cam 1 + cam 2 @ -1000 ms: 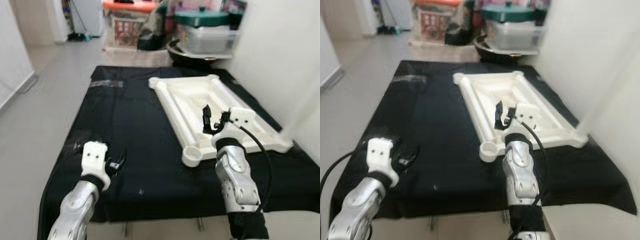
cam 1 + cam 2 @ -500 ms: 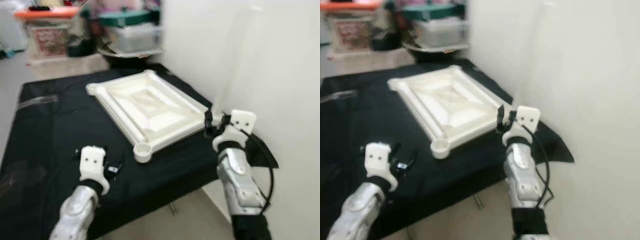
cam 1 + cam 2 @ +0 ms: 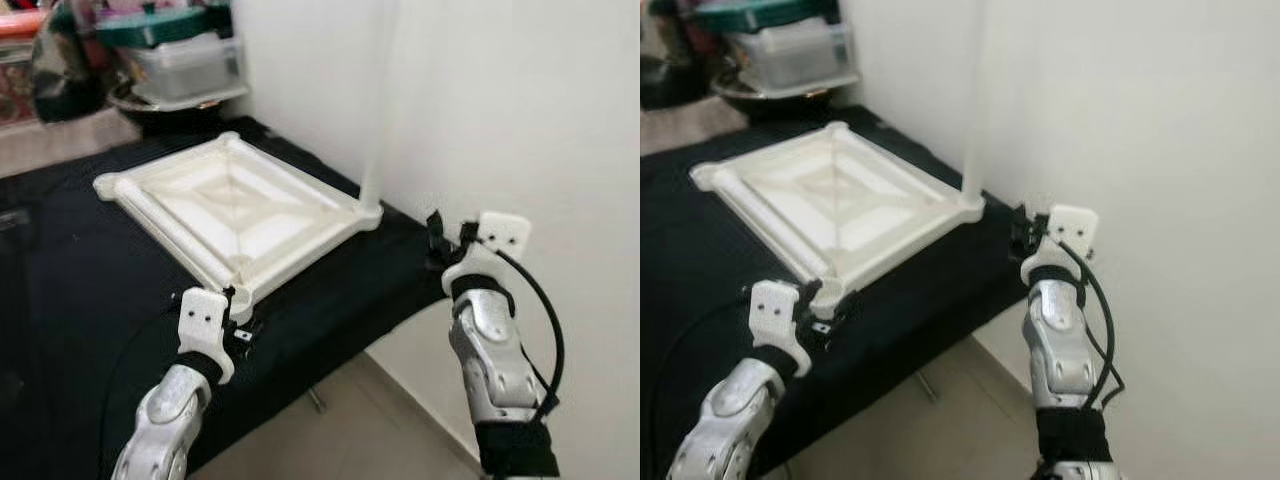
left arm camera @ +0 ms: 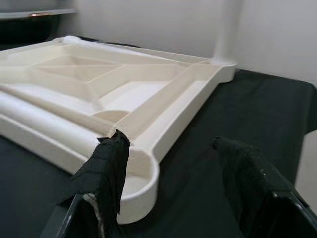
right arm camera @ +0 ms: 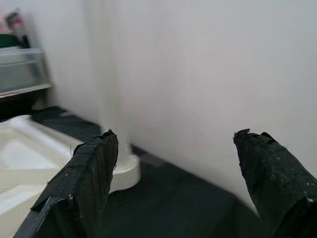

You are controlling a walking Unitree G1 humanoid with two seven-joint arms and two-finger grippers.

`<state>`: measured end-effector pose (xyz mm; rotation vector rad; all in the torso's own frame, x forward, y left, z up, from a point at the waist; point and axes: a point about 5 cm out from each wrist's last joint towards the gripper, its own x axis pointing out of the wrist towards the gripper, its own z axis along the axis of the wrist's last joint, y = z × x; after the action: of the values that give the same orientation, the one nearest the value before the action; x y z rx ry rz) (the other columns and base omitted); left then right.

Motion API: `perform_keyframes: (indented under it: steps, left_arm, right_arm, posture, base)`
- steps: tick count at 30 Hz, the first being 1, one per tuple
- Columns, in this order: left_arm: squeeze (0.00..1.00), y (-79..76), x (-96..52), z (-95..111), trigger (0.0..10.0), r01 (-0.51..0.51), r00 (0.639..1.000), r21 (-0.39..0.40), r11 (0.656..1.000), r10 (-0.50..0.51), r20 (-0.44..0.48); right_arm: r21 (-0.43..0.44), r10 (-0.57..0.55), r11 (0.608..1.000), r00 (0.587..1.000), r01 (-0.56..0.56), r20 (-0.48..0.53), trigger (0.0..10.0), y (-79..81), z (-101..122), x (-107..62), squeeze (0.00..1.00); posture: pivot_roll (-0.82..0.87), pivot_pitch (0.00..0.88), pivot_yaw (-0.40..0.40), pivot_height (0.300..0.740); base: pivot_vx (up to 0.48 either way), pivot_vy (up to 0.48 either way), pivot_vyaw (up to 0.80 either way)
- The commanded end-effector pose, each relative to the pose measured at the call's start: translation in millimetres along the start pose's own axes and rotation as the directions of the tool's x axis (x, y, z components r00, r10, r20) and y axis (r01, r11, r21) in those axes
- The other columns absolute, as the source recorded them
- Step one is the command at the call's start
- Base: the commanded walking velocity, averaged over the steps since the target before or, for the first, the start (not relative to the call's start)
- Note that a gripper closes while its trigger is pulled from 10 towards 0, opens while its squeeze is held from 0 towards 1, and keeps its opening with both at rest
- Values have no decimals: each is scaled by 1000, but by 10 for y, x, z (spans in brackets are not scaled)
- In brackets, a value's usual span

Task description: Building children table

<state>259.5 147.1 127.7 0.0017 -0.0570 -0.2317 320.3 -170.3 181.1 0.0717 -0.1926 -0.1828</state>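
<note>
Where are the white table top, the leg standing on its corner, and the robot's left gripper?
white table top (image 3: 230, 205): left eye view, on its ribbed underside.
table leg (image 3: 974, 120): right eye view, mid-shaft.
left gripper (image 4: 173, 168): left wrist view, midway between fingertips, by the empty corner socket.

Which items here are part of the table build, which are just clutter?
Job:
- white tabletop, upside down on the black cloth
- white leg standing in its corner socket
- left tool
- right tool

Clutter:
- storage bins behind
</note>
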Motion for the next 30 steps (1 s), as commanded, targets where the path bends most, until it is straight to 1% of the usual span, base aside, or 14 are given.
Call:
perform_keyframes:
  steps: [1,7,12,18,24,28,29,30]
  left_arm:
    - [0,34,-9,-25,10000,-7,1000,24,1000,7,-13]
    - [0,37,-7,-22,10000,-8,1000,28,1000,9,-11]
    - [0,21,-8,-28,10000,0,1000,30,1000,1,-13]
    - [0,32,8,-26,10000,-4,1000,37,999,4,-10]
    - [0,12,-24,-41,10000,-3,1000,41,999,4,-19]
    - [0,26,-27,-44,10000,-8,1000,43,999,9,-21]
    - [0,42,-27,-33,10000,-28,999,26,999,28,-15]
    - [0,42,-27,-33,10000,-28,999,26,999,28,-15]
  right_arm:
    - [-4,6,1000,1000,-6,1,10000,18,0,19,0]
    - [-46,25,999,1000,-26,-12,10000,52,-25,20,0]
    - [-57,33,998,999,-34,-11,10000,79,-22,20,0]
    - [-66,34,997,999,-34,-9,10000,80,-20,24,0]
    - [-67,32,997,999,-33,-15,10000,76,-26,20,0]
    - [-55,25,998,999,-26,-30,10000,70,-50,21,0]
    - [-51,22,998,999,-24,-37,10000,63,-60,22,0]
    - [-51,22,998,999,-24,-37,10000,63,-60,22,0]
  posture:
    - [10,0,-25,740]
    - [12,0,-23,740]
    - [12,0,-23,740]
    - [8,0,-26,740]
    - [11,0,-29,740]
    - [12,0,-31,740]
    - [15,0,-35,740]
    - [15,0,-35,740]
  base:
    - [0,0,0]
    - [0,0,0]
    - [0,0,0]
    - [0,0,800]
    - [0,0,800]
    - [0,0,0]
    - [0,0,0]
    - [0,0,0]
